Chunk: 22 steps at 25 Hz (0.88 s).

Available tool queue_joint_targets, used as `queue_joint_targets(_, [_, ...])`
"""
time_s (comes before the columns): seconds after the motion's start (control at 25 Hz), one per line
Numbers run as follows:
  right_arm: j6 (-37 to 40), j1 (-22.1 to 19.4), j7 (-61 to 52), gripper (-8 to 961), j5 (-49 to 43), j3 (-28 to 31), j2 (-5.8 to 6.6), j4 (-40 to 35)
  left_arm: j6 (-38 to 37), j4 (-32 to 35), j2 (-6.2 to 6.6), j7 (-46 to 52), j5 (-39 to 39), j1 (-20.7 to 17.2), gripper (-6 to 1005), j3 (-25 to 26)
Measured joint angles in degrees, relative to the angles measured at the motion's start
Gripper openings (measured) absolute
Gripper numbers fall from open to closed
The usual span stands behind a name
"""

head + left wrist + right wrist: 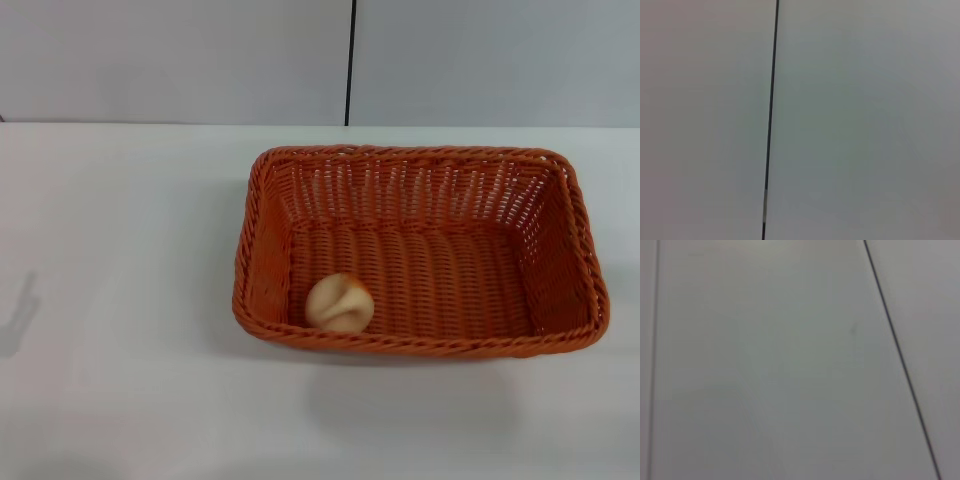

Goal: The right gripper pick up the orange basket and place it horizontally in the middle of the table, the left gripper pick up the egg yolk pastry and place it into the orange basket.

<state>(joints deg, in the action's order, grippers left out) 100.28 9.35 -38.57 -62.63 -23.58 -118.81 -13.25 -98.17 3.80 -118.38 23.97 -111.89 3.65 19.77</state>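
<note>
The orange basket [420, 250] lies lengthwise across the white table [120, 300], a little right of the middle in the head view. The egg yolk pastry [340, 303], a small pale beige bun, rests inside the basket at its near left corner, close to the front rim. Neither the left gripper nor the right gripper shows in any view. Both wrist views hold only a pale grey wall with thin dark seams.
Bare white tabletop spreads to the left of the basket and in front of it. A grey panelled wall [200, 60] with a dark vertical seam [350, 60] stands behind the table's far edge. A faint shadow [15, 315] falls on the table at the far left.
</note>
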Motion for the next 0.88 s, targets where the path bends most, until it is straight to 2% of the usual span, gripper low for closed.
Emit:
queue_joint_targets(0.12, [-1.53,0.31,0.18,653,0.0,2.0,-0.01,1.04,0.73,-3.16,-0.14,-6.92,0.02,-0.57,813,1.42])
queue_joint_targets(0.24, [-3.08,0.7,0.19,826,0.0,3.25,0.01,1.99,0.92,-3.79,-0.17,-8.04,0.03,-0.68,813,1.88])
queue_joint_targets(0.32, [-3.89,0.77,0.21,826,0.0,3.43,-0.02,2.13,1.63,-5.15,-0.21,-9.57,0.1,-1.05,813,3.93])
queue_joint_targets(0.6, [-4.15,0.33,2.33,826,-0.3,3.46,-0.12,2.57,3.26,-5.29,-0.18,-8.46,0.11,-1.1,813,4.92])
queue_joint_targets(0.88, [-3.7,1.34,10.1,826,-0.05,5.76,-0.22,7.25,4.23,-6.12,-0.16,-7.38,0.09,-1.59,813,5.68])
